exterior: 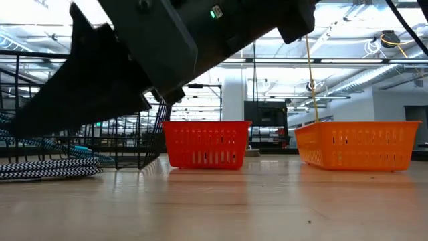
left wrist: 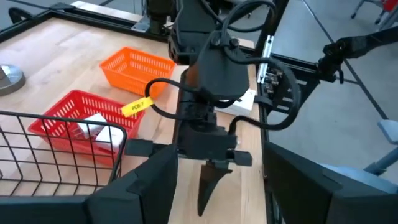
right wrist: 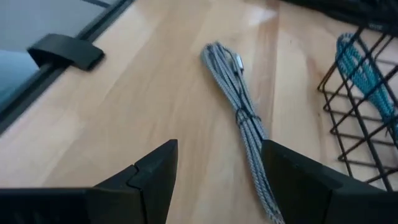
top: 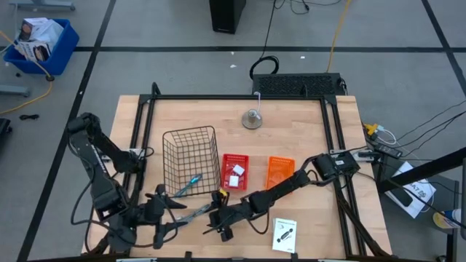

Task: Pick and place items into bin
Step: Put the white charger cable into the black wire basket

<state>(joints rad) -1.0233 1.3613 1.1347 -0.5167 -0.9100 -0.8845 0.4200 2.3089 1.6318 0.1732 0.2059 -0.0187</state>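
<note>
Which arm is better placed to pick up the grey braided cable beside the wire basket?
Right. The cable lies just ahead of the open right gripper, next to the wire basket. The left gripper, also open, faces the right arm, not the cable.

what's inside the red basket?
The red basket holds two small white items; the left wrist view shows them as white pieces behind the mesh. The high view shows the basket's floor around them, but anything beneath them can't be seen.

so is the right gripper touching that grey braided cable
Apart. The right wrist view shows the open right gripper with bare wood between its fingers and the grey braided cable.
</note>
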